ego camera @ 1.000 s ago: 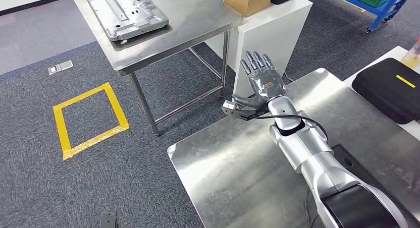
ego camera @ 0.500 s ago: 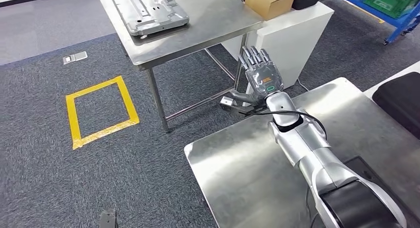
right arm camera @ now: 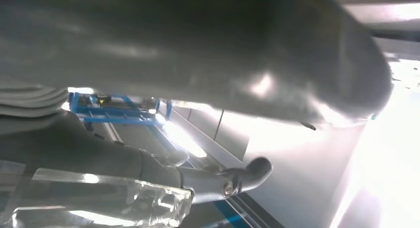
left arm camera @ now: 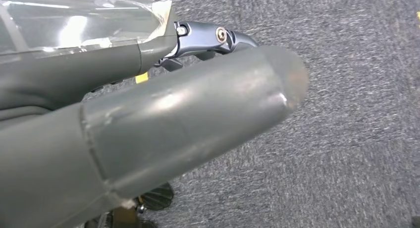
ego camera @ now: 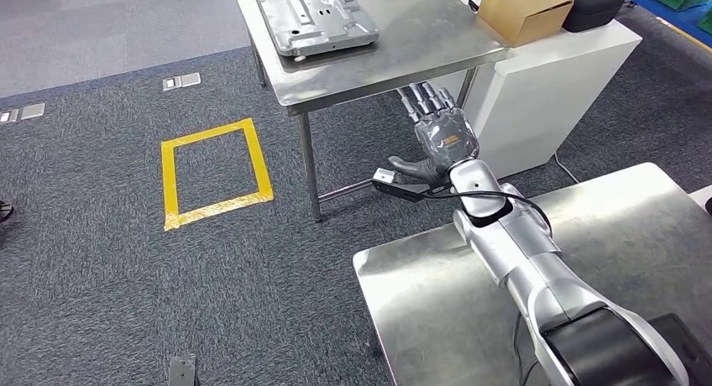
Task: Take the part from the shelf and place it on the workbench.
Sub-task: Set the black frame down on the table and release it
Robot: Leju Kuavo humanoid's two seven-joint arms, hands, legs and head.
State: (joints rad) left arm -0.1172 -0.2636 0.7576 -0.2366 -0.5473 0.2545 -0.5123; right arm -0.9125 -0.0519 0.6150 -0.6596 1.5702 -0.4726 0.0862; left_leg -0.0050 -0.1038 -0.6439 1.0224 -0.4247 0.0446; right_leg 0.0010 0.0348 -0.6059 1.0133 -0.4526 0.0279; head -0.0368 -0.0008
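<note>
One part (ego camera: 315, 15), a grey stamped metal plate, lies flat on the steel tabletop (ego camera: 420, 46) at the upper middle of the head view, its near edge close to that tabletop's front rim. Two steel tabletops show in all: that one, and a second (ego camera: 604, 235) at the lower right, under the robot's forearm. One cardboard box (ego camera: 526, 10) and one black case (ego camera: 598, 2) sit on a white cabinet (ego camera: 554, 84) at the upper right. One yellow taped square (ego camera: 214, 172) marks the grey carpet (ego camera: 126, 277) at the left, with two small floor plates (ego camera: 181, 81) above it. One right hand (ego camera: 441, 138) shows at the middle of the frame, raised, palm away from the camera, its fingers (ego camera: 424, 101) straight and spread upward, the thumb out to the side; it holds nothing and touches nothing, well apart from the part. In the left wrist view the left hand (left arm camera: 148, 129) hangs over carpet, thumb extended, nothing in it.
</note>
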